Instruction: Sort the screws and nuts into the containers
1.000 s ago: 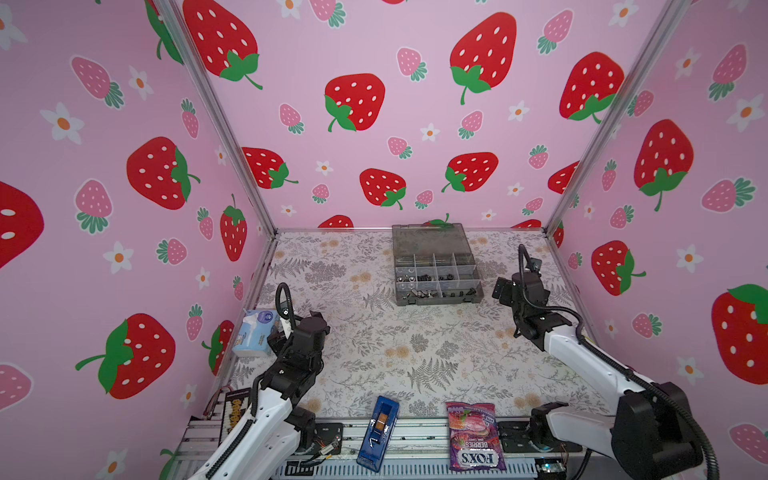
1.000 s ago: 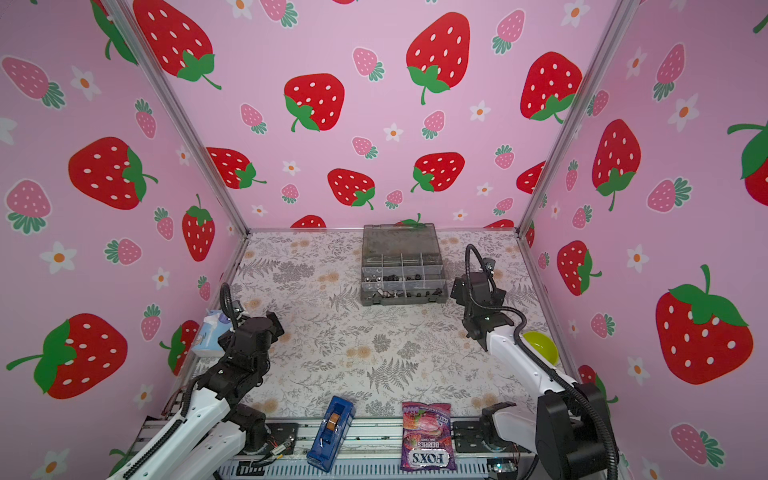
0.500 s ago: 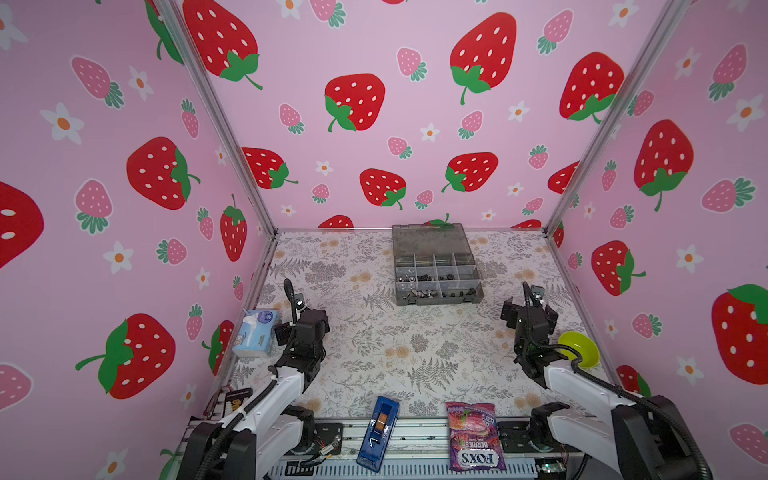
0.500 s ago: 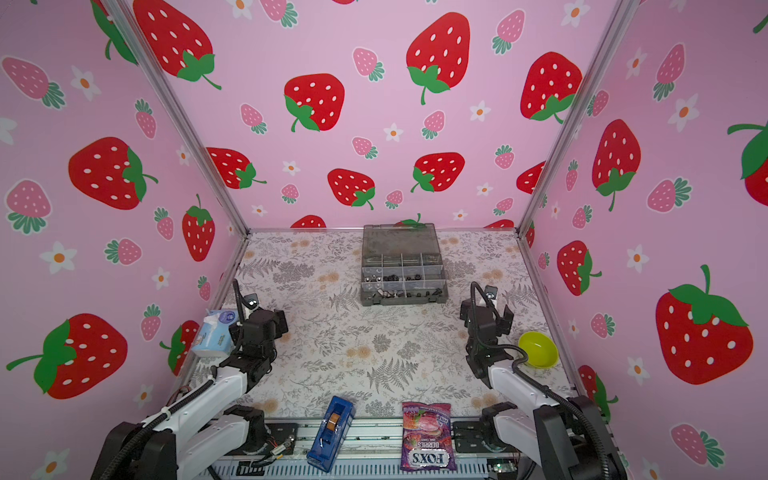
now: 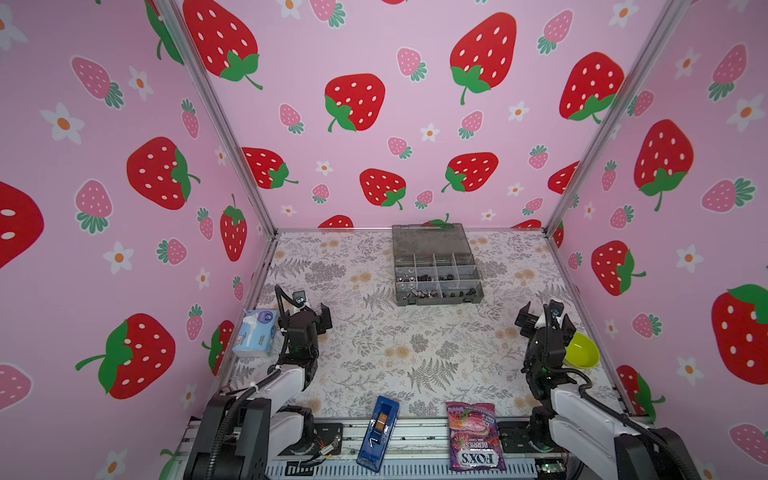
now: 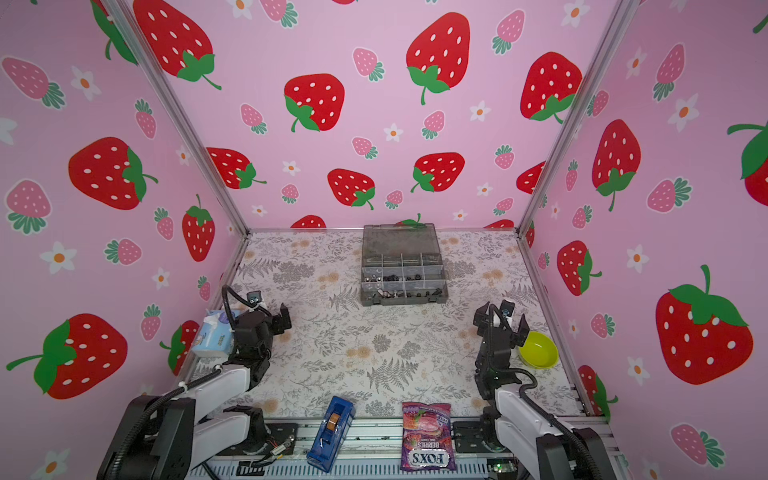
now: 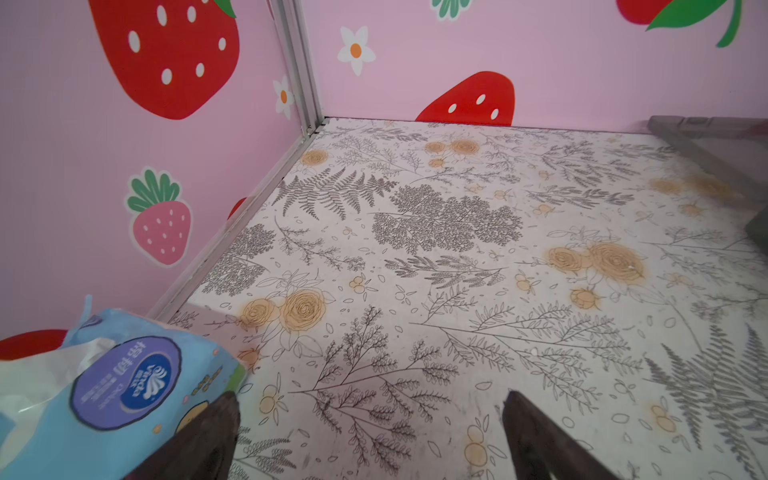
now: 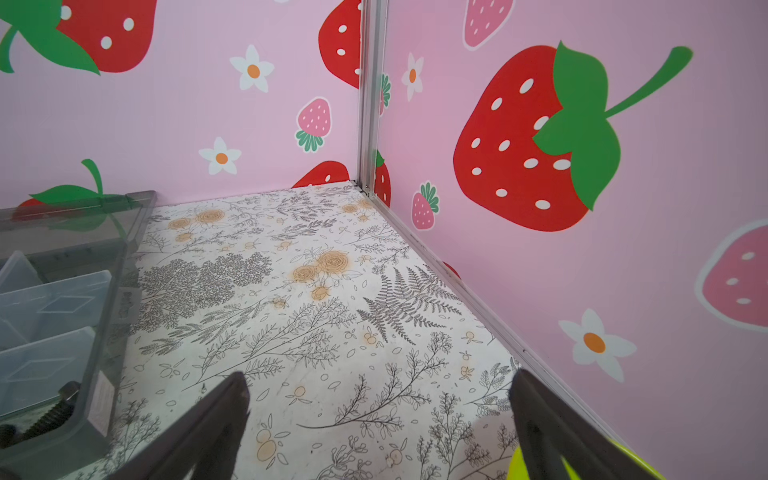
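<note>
The smoky grey organiser box [image 5: 440, 300] [image 6: 405, 300] stands open at the back middle in both top views, lid tilted up behind it. Its containers hold small black nuts [image 5: 424, 277] and dark screws [image 5: 455, 294]; silver pieces lie in the left cells. One dark screw [image 8: 54, 411] shows in a corner cell of the box [image 8: 108, 374] in the right wrist view. My left gripper [image 5: 307, 316] [image 7: 370, 399] is open and empty at the near left. My right gripper [image 5: 545, 318] [image 8: 379, 378] is open and empty at the near right.
A blue tissue pack [image 5: 255, 332] [image 7: 116, 382] lies beside my left gripper against the left wall. A lime green bowl [image 5: 582, 351] sits by my right gripper near the right wall. A narrow blue box [image 5: 378, 432] and a purple candy bag [image 5: 473, 436] lie at the front edge.
The right arm has drawn back from the box towards the front right corner. The right arm's retreat has uncovered the green bowl. Both grippers have stayed open.
</note>
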Controlling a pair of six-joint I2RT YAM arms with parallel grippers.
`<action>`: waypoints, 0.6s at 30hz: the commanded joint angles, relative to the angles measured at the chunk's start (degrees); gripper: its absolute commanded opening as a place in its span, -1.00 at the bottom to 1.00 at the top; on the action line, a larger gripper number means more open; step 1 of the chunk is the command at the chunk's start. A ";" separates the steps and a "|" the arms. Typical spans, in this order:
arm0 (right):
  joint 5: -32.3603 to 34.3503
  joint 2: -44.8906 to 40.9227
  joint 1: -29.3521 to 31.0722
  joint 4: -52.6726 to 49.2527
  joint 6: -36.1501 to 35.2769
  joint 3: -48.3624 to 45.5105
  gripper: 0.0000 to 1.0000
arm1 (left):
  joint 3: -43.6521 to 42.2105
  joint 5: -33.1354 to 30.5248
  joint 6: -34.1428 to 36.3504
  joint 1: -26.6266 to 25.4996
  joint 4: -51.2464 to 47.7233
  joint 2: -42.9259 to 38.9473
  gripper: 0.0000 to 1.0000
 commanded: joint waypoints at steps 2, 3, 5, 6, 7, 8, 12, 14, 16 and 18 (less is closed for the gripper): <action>-2.36 -0.63 -1.50 6.39 -1.05 -1.93 0.99 | 1.28 7.66 2.81 1.07 9.36 4.59 0.99; -2.70 -0.59 -1.74 7.03 -1.15 -2.15 0.99 | 2.74 8.72 2.95 1.13 6.93 4.97 0.99; -3.53 -0.11 -2.21 8.32 -1.32 -2.47 0.99 | 4.01 10.34 2.66 1.23 6.39 6.30 0.99; -3.82 0.30 -2.39 8.85 -1.42 -2.52 0.99 | 4.01 11.36 2.20 1.32 7.10 6.68 0.99; -4.15 0.77 -2.49 9.43 -1.58 -2.59 0.99 | 2.98 12.72 1.89 1.44 10.56 7.63 0.98; -4.12 1.27 -2.53 9.98 -1.73 -2.60 0.99 | 1.66 14.13 1.85 1.49 15.03 9.07 0.98; -4.67 3.16 -2.83 11.97 -2.09 -2.56 0.99 | 2.96 14.48 1.92 1.45 16.60 13.66 0.99; -5.06 4.22 -2.93 12.90 -2.45 -2.52 0.99 | 3.90 15.47 2.37 1.45 17.16 15.98 0.99; -5.13 5.01 -3.16 13.80 -2.49 -2.34 0.99 | 4.79 15.92 2.47 1.49 17.89 18.56 0.99; -5.72 5.83 -3.49 14.86 -2.64 -2.26 0.99 | 6.03 16.38 2.49 1.43 18.45 20.87 0.99</action>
